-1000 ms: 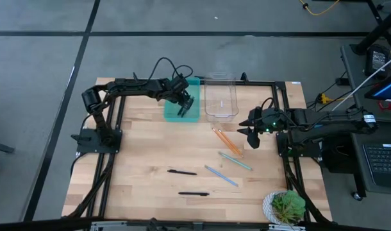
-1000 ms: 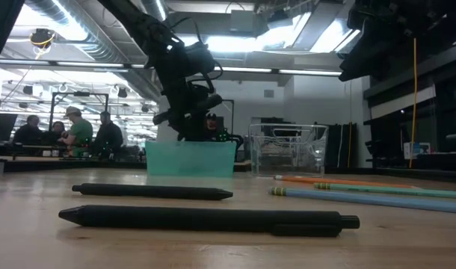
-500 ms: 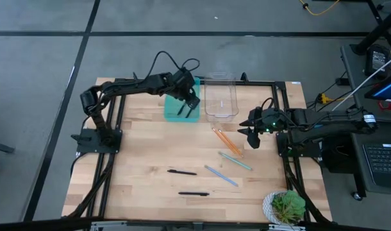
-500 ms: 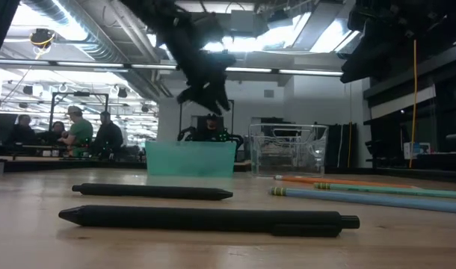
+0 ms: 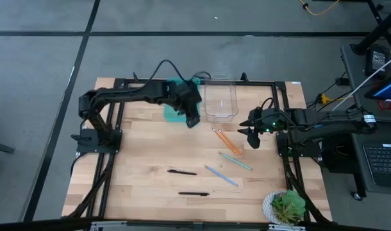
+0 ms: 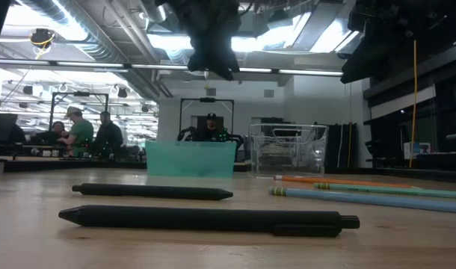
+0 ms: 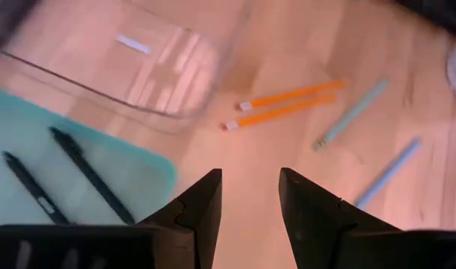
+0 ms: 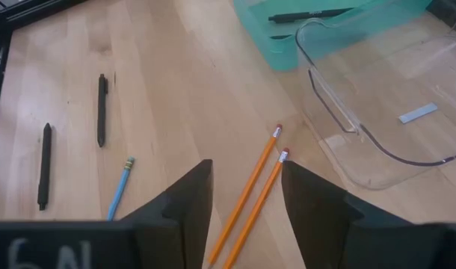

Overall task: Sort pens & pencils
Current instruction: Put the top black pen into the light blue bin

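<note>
4 black pens, 2 on the bench (image 5: pixel 125 173) at (image 5: pixel 182 172) and (image 5: pixel 193 193), 2 in the teal bin (image 7: pixel 142 175) at (image 7: pixel 90 174) and (image 7: pixel 32 190), 4 pencils, 2 orange (image 5: pixel 226 142), 2 light blue (image 5: pixel 221 176), 1 clear bin (image 5: pixel 220 96), 1 potted plant (image 5: pixel 287 206)

Two black jointed arms trail looping black cables.

The left arm (image 5: pixel 154 93) hides most of the teal bin (image 5: pixel 172 114).
</note>
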You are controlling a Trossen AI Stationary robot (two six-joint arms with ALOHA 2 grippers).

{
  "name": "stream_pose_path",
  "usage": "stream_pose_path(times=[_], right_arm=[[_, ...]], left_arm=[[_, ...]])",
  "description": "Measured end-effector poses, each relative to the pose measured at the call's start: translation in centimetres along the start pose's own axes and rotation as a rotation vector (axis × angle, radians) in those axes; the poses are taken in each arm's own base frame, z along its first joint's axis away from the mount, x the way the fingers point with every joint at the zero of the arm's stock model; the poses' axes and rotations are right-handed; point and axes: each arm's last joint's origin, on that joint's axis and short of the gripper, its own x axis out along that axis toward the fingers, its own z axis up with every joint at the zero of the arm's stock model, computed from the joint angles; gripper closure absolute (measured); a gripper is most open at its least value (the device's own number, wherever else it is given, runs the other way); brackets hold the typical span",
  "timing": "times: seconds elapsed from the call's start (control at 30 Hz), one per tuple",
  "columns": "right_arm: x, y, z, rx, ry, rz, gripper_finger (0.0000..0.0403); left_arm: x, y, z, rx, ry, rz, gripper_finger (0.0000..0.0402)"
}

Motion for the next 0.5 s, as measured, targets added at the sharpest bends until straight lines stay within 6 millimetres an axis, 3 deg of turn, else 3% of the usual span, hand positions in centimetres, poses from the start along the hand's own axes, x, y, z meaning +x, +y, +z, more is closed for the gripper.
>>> stream_pose_path(times=[0.5], right_arm=[[0.0, 0.0, 0.0, -0.001, 0.000, 0.000, 0.0241]], left_arm=[[0.6, -9.2, -5.2, 0.218, 0.179, -0.119, 0.0277]])
